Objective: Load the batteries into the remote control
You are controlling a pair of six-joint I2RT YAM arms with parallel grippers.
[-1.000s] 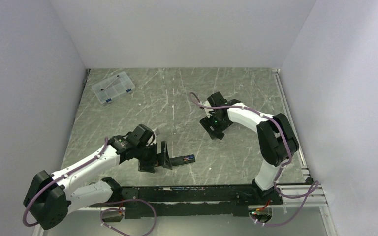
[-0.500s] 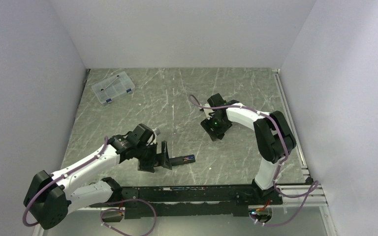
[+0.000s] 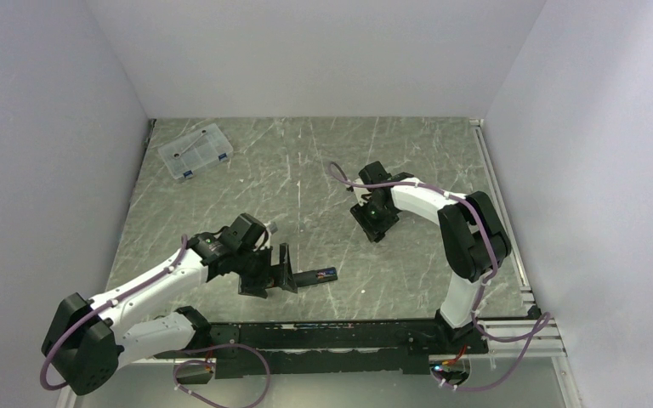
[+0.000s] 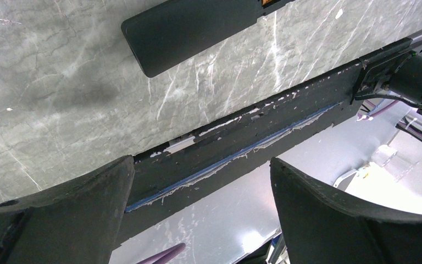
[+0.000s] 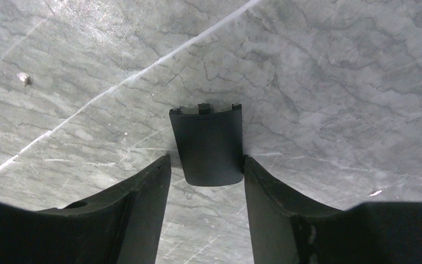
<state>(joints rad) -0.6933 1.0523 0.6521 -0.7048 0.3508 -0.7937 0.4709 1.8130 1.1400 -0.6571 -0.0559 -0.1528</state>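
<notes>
The right gripper (image 5: 206, 159) has been shifted slightly. The battery cover (image 5: 206, 137) is closely flanked, pinch undeterminable; centring should be kept.

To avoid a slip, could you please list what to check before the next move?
1. Right tool straddles the battery cover: ok.
2. Firm grip on that cover: cannot tell.
3. Left tool open and empty: ok.
4. Remote control flat on the table, apart from the left tool: ok.
5. Batteries seated in the remote control: cannot tell.
</notes>
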